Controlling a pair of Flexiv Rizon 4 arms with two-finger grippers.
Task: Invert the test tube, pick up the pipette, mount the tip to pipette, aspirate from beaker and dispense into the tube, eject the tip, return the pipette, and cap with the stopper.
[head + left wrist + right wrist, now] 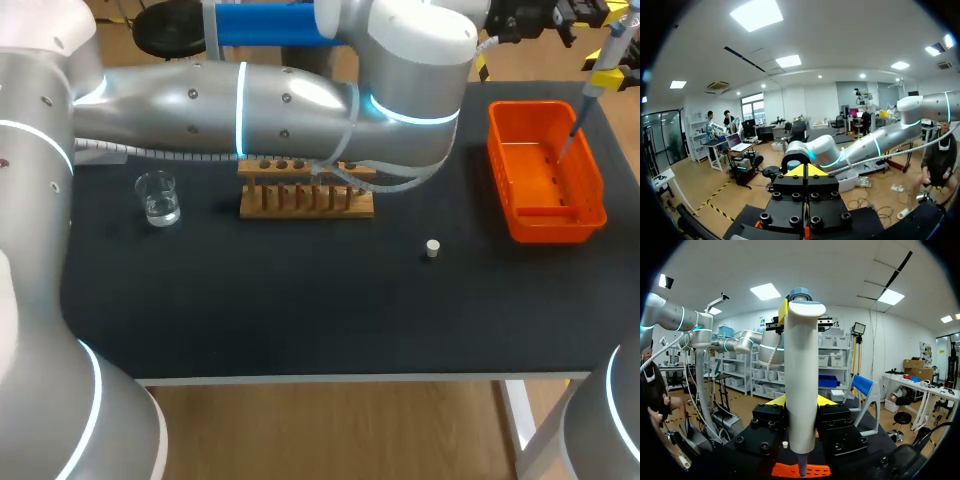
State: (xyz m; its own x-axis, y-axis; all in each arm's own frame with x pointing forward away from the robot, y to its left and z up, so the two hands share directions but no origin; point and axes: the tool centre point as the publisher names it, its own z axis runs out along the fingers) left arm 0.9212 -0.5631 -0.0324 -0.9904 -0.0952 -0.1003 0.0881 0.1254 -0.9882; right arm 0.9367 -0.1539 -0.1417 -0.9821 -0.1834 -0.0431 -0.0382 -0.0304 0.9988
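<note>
My right gripper (801, 402) is shut on the white pipette (801, 375), which stands upright between its yellow-tipped fingers. In the head view the pipette (597, 75) hangs at the far right with its thin lower end over the orange bin (545, 215). My left arm stretches across the back of the table, and its gripper (806, 170) is shut with nothing in it, raised and facing out over the room. The wooden tube rack (305, 200) stands mid-table, partly behind the left arm. I cannot make out the test tube. A glass beaker (158, 197) sits at the left. The small white stopper (432, 248) lies right of centre.
The left arm's long grey forearm (250, 105) hangs over the back of the table, above the rack. The orange bin (815, 471) shows under the pipette in the right wrist view. The black tabletop (300, 310) runs to its front edge.
</note>
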